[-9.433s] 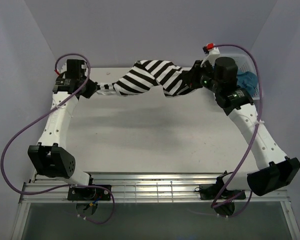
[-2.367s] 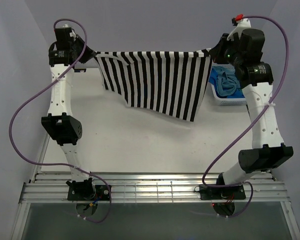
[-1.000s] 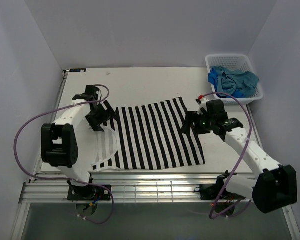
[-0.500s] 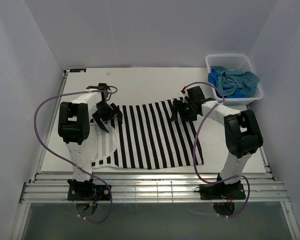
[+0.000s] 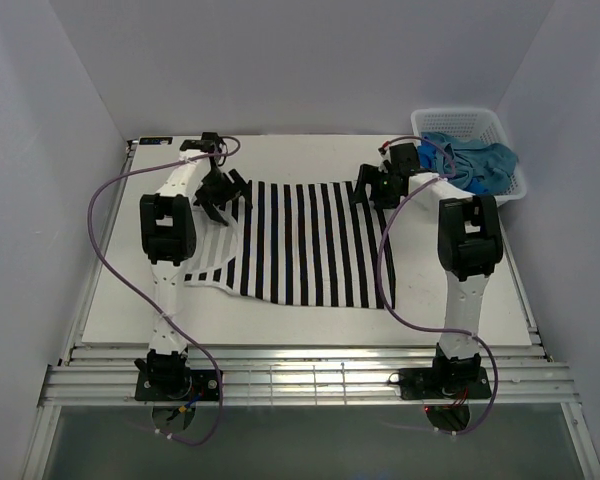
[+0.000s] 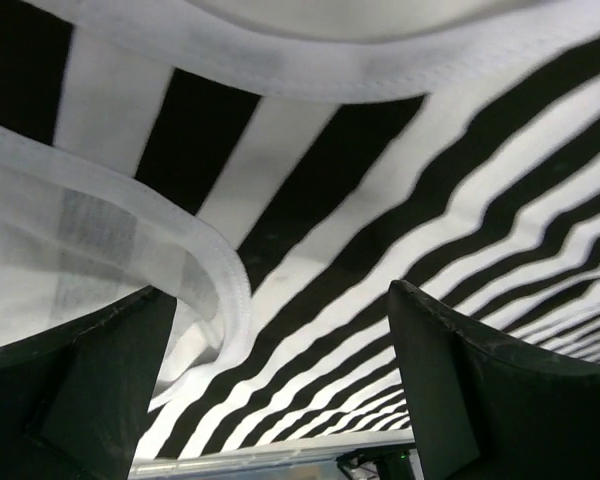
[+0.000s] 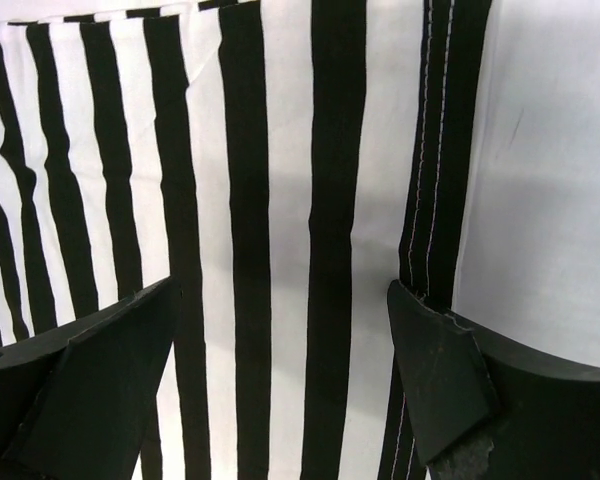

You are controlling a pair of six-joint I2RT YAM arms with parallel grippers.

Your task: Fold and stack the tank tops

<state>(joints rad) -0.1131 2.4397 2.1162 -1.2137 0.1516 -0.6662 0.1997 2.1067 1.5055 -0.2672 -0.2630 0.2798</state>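
The striped top (image 5: 300,245) lies spread flat on the counter (image 5: 300,155), between my two arms, its stripes running from the near side to the far side. Its left side ends in a curved, white-bound edge with a paler, thinner-looking patch of cloth beside it.

My left claw (image 5: 223,203) is at the far left corner of the top, jaws spread wide with nothing between them. In the left wrist view, striped cloth and the curved white binding fill the gap between my two dark fingers (image 6: 90,400). I cannot tell whether their tips touch the cloth.

My right claw (image 5: 368,192) is at the far right corner, also wide open and empty. The right wrist view looks down at a slant on flat stripes, with the stitched side edge of the top just inside my right-hand finger (image 7: 450,390) and bare counter beyond it. Here too, I cannot tell whether the tips touch the cloth.

The basket (image 5: 460,116) stands at the far right corner of the counter, well apart from the striped top. The blue tops (image 5: 475,160) lie bunched together in it, one fold hanging over the rim. I cannot tell the two apart in that heap.
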